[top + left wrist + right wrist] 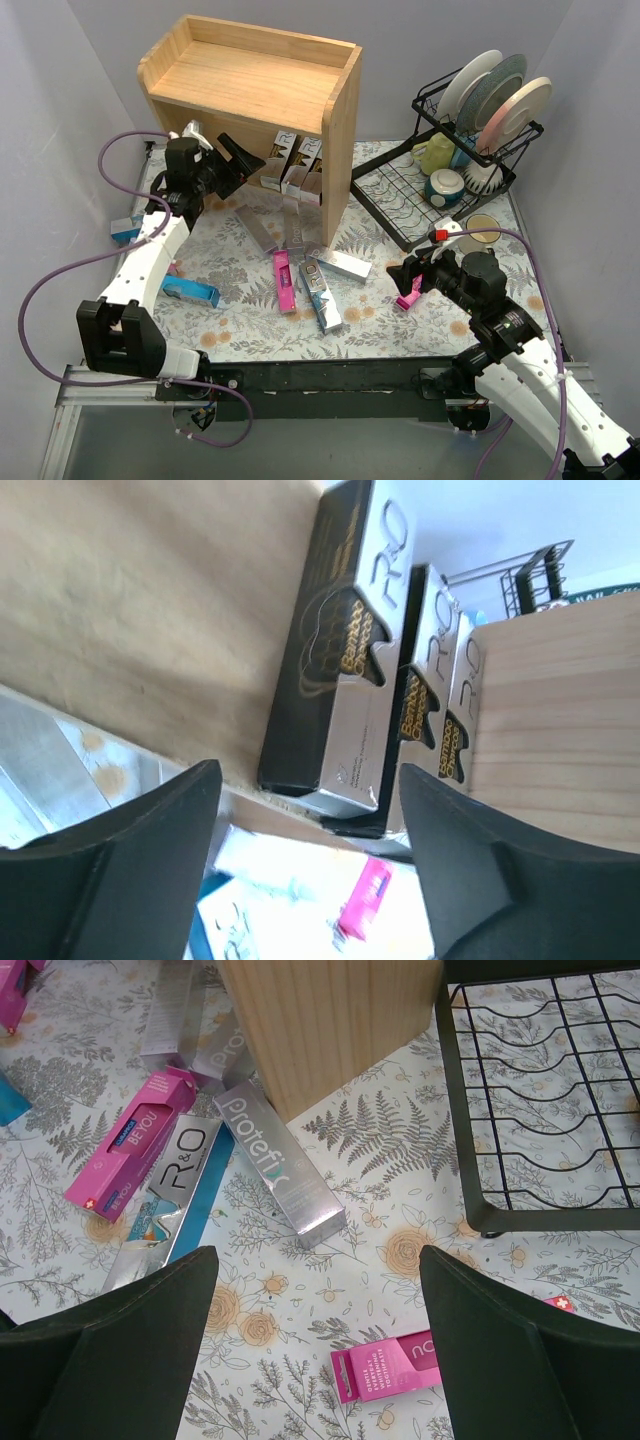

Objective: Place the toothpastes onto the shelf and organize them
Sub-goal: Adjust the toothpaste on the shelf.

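Just beyond the left tool (308,775) stand three toothpastes (340,660) on the shelf (250,80); tool open, empty.

Three black-gold toothpastes (345,650) upright inside wooden shelf (250,80)

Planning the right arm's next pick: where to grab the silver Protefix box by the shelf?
Best from above, pinching across the narrow width of the silver box, toward its near end: it lies flat, and both long sides are free there, while the far end crowds the shelf.
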Controlling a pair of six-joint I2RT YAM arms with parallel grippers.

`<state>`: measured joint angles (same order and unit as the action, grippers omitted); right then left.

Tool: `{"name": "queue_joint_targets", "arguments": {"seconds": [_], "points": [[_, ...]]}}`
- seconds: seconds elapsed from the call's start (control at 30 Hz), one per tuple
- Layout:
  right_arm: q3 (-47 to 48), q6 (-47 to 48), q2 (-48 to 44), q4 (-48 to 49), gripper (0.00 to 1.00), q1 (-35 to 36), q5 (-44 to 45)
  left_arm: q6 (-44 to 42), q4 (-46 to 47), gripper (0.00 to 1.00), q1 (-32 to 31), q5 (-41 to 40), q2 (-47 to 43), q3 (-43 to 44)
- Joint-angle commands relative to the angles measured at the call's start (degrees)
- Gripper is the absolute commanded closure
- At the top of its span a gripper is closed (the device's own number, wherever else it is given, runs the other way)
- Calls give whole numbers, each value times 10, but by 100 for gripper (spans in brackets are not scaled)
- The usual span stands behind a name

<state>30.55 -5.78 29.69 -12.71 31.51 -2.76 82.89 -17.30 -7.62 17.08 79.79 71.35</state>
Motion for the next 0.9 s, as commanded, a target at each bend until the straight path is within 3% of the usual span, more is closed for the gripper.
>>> {"name": "queue_joint_targets", "arguments": {"seconds": [0.0, 0.4, 0.87], "points": [[10, 2, 3, 20, 10, -2, 0, -26, 120, 32, 1, -35, -43, -38], [10, 2, 3, 16, 10, -1, 3, 32, 332, 41, -4, -21, 41, -75], [8, 1, 3, 15, 10, -1, 10, 25, 351, 41, -34, -13, 145, -21]]}}
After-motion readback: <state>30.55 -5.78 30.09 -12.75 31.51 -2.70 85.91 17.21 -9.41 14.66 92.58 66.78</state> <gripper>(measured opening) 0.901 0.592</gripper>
